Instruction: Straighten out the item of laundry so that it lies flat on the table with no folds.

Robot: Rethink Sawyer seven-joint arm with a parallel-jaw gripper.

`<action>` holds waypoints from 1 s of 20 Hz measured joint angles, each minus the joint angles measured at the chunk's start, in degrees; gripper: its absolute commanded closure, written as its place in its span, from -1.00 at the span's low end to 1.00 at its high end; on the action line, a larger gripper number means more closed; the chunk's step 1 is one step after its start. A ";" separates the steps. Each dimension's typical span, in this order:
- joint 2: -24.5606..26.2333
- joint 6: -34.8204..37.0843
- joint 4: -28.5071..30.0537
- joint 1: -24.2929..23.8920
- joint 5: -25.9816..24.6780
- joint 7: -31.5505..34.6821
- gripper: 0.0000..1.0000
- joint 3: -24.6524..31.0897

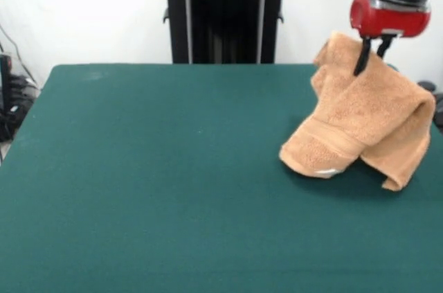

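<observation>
The orange-tan terry towel (367,120) hangs from my gripper (369,57) at the right side of the dark green table (152,168). My gripper's black fingers (361,57) are shut on the towel's upper part, just below the red wrist. The towel is lifted and folded over itself, and its lower folds rest on the table top. A woven border band shows near the lower left fold, with a bit of white at the bottom edge.
The robot's black pedestal (225,12) stands behind the table's far edge at the top middle. Dark cables lie off the table at the left edge (10,102). The table's right edge is close to the towel.
</observation>
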 measured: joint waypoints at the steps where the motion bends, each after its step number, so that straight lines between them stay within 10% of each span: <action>1: 0.45 0.00 -0.37 -0.04 -0.05 0.00 1.00 0.00; 20: 15.71 -15.06 -0.51 -5.53 -1.70 0.00 1.00 -0.18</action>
